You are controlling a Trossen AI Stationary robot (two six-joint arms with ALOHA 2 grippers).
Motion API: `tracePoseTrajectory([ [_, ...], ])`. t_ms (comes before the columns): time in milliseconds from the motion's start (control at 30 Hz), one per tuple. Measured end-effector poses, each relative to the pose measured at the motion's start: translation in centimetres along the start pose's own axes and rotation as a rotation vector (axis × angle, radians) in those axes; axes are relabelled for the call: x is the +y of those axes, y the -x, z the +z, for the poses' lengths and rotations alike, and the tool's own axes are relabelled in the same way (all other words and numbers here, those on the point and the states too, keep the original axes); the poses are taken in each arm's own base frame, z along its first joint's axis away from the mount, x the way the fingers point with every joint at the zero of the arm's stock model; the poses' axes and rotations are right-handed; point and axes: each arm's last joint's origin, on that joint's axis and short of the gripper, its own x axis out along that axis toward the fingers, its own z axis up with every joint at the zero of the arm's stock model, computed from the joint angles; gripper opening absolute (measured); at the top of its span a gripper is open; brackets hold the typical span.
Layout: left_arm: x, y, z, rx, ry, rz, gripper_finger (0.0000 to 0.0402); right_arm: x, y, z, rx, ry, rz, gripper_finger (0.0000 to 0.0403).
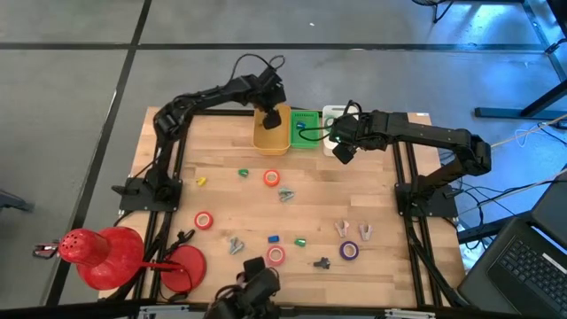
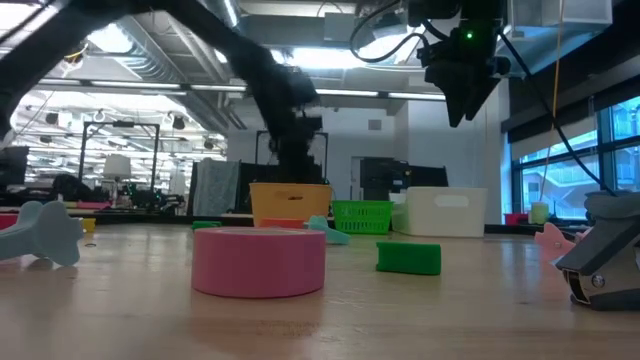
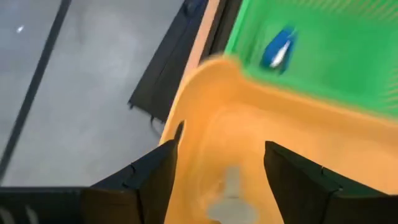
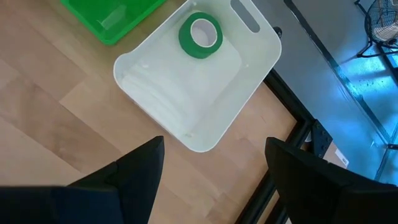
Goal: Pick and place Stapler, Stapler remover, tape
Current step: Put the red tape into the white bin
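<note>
The left tool (image 1: 272, 118) hangs over the yellow bin (image 1: 271, 135) at the counter's (image 1: 221, 182) far edge. Its dark, flat fingers (image 3: 152, 180) stand spread with nothing between them. Beneath them, the bin's smooth, rounded plastic wall curves down to a pale grey thing (image 3: 229, 198) on its floor, too blurred to name. Just beyond the bin's rim lies the green basket (image 3: 323, 50), ribbed plastic, with a small blue-and-white item (image 3: 277, 48) inside. On the tool's other side the counter ends at a black frame rail (image 3: 171, 68), with grey floor past it.

Between the two tools the green basket touches the yellow bin on one side and stands a narrow gap from the white bin (image 1: 334, 117) on the other, so the three sit in a tight row along the far edge.

The right tool (image 1: 341, 149) hovers just beside the white bin, on its near side, fingers (image 4: 140, 168) wide apart and empty. Ahead of them the white bin (image 4: 155, 106) is glossy, with rounded corners and a slot handle; a green tape (image 4: 200, 34) ring with a pale core lies flat in it. Bare wood grain lies under the tool, open and uncluttered.

Behind both tools, toward the near edge, more tape (image 1: 271, 178) rolls, small clips and coloured bits lie scattered well apart on the planks, with free wood between them. A pink roll (image 2: 259, 261) sits closest to the low camera.
</note>
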Motion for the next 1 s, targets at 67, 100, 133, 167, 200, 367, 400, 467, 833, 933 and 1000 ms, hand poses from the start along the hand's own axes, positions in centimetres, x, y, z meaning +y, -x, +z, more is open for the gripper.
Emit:
tracePoseTrajectory([
  [67,-0.3,2.0,0.5,-0.041,0.014,-0.036,0.023,0.0,0.0,0.0,0.0,0.0,0.0,0.0281],
  [100,-0.5,3.1,0.7,-0.063,0.022,-0.057,0.0229,0.0,0.0,0.0,0.0,0.0,0.0,0.0281],
  [133,-0.8,4.2,0.8,-0.076,0.027,-0.076,0.0228,0.0,0.0,0.0,0.0,0.0,0.0,0.0281],
  [167,-1.1,5.4,1.0,-0.094,0.033,-0.087,0.0228,0.0,0.0,0.0,0.0,0.0,0.0,0.0281],
  [200,-1.3,6.5,1.1,-0.11,0.037,-0.101,0.0228,0.0,0.0,0.0,0.0,-0.001,0.0,0.0281],
  [367,-3.5,11.8,0.8,-0.12,0.047,-0.199,0.0231,0.0,0.0,0.0,0.005,-0.003,0.008,0.0281],
  [400,-4.0,12.9,0.6,-0.119,0.05,-0.232,0.023,0.0,0.0,0.0,0.006,-0.003,0.011,0.0281],
  [467,-5.2,15.0,0.1,-0.115,0.041,-0.301,0.0228,0.0,0.0,0.0,0.007,-0.005,0.013,0.0281],
  [833,-13.0,23.2,-2.1,-0.06,0.011,-0.602,0.0228,0.1,0.0,0.0,0.014,-0.021,0.026,0.0281],
  [933,-15.5,24.4,-2.3,-0.055,-0.037,-0.651,0.0224,0.1,0.0,-0.1,0.018,-0.033,0.033,0.0281],
  [1000,-17.2,25.0,-2.5,-0.045,-0.068,-0.684,0.0224,0.2,0.1,-0.1,0.017,-0.037,0.035,0.0281],
])
